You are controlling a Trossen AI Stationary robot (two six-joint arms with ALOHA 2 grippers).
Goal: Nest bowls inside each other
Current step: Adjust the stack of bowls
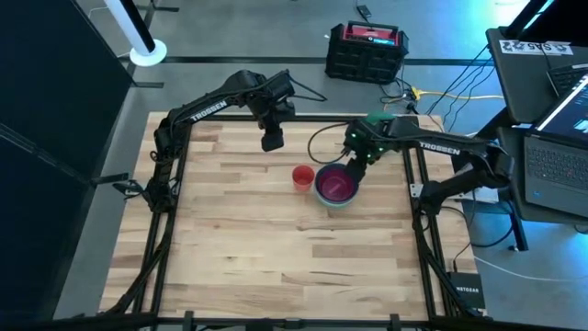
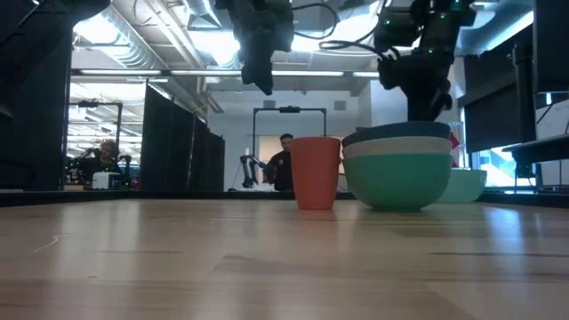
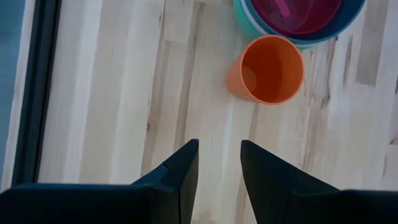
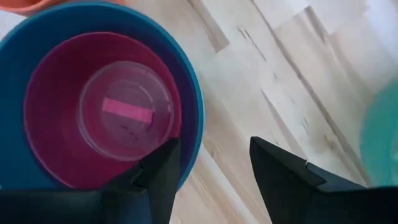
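A stack of bowls (image 1: 336, 187) sits on the desk (image 1: 276, 257) toward its far edge, somewhat nearer the right edge, with a red cup (image 1: 302, 176) upright just beside it. From above, the pink bowl (image 4: 99, 112) lies inside the dark blue bowl (image 4: 189, 81), and the level view shows a white bowl (image 2: 396, 149) under that and a green bowl (image 2: 397, 182) at the bottom, so four are nested. A pale green bowl (image 2: 462, 185) shows behind the stack in the level view, apart from it, and its edge appears in the right wrist view (image 4: 380, 137); it looks like the one left to nest. The right end effector (image 4: 208, 165) hovers over the stack's rim with its fingers spread and nothing between them. The left end effector (image 3: 219, 163) hangs above the desk near the far edge, short of the cup, fingers parted and empty. These bowls look like thin, light, stiff plastic with smooth, probably slippery walls; a squeeze across the whole bowl would likely pop it free, so the surer hold is on the rim, one finger inside and one outside. Being light, the pale bowl may skid if nudged before the fingers close, and the stack could tip or shift if lifted by only the top rim.
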